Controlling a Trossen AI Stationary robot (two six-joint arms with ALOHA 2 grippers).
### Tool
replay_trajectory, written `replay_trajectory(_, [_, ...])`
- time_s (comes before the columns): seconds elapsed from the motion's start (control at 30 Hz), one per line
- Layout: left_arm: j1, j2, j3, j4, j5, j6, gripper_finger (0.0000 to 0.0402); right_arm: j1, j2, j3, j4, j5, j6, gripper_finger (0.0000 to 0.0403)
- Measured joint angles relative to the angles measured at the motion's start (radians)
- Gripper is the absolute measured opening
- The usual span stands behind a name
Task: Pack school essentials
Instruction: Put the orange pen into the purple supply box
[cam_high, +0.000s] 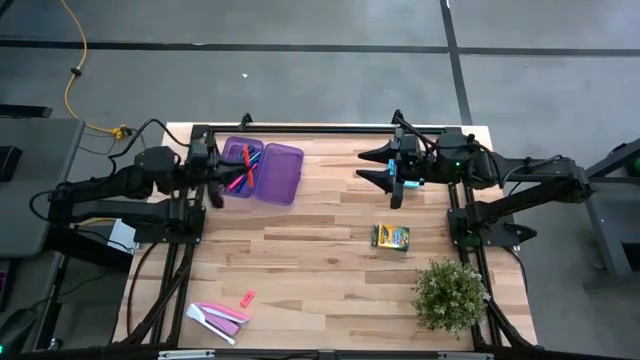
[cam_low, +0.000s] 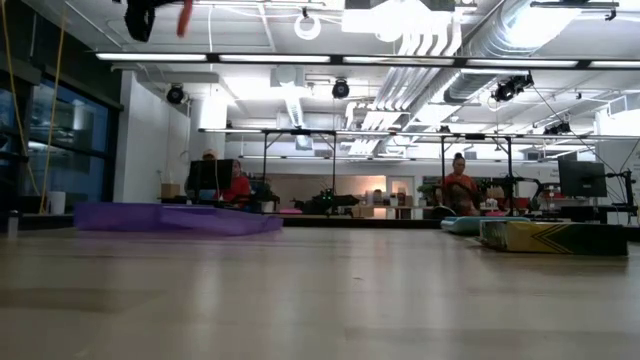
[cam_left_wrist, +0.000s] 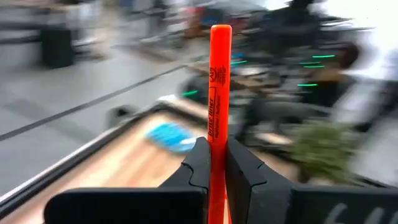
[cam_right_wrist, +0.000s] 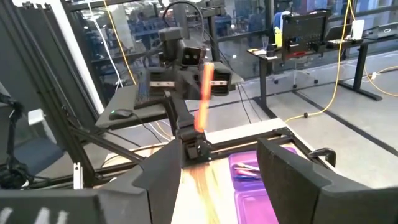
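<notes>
Currently, entries as follows:
Left end effector (cam_left_wrist: 211, 165): pinching an orange-red marker (cam_left_wrist: 217, 87) upright, hovering over the purple case (cam_high: 262, 170) at the far left, likely so the marker drops in cleanly.
Right end effector (cam_high: 392, 170): fingers spread and holding nothing, waiting at the far right of the surface (cam_high: 320, 260).
Purple case: lying open, already holding pens.
Crayon box (cam_high: 391, 237): sitting right of centre, waiting to be packed.
Pink pieces (cam_high: 228, 312): lying near left, unpacked.
Plant (cam_high: 451, 292): standing near right, not for packing.
</notes>
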Motion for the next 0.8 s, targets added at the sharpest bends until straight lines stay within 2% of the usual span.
replay_trajectory(0.1, [0.043,0.06,0.041,-0.132,-0.192,-0.047,0.0004,-0.002,0.0,0.0,0.0,0.0,0.006,0.0201])
replay_trajectory(0.17, [0.095,0.109,0.074,-0.259,-0.274,-0.063,0.0004,-0.002,0.0,0.0,-0.005,0.0,0.024,0.0201])
replay_trajectory(0.3, [0.237,0.207,0.088,-0.487,-0.284,-0.058,0.0005,-0.002,0.0,0.0,-0.043,0.0,0.048,0.0201])
replay_trajectory(0.4, [0.343,0.289,0.049,-0.581,-0.274,-0.05,0.0006,-0.002,0.0,0.0,-0.07,0.002,0.056,0.0201])
replay_trajectory(0.5, [0.437,0.36,-0.021,-0.57,-0.221,-0.047,0.0006,-0.002,0.0,0.0,-0.082,0.002,0.061,0.0201])
replay_trajectory(0.57, [0.487,0.403,-0.043,-0.496,-0.172,-0.021,0.0006,-0.002,0.0,0.0,-0.082,0.002,0.074,0.0201])
replay_trajectory(0.8, [0.601,0.56,-0.083,-0.351,-0.158,0.04,0.0007,-0.002,0.0,0.0,-0.082,0.002,0.074,0.0201])
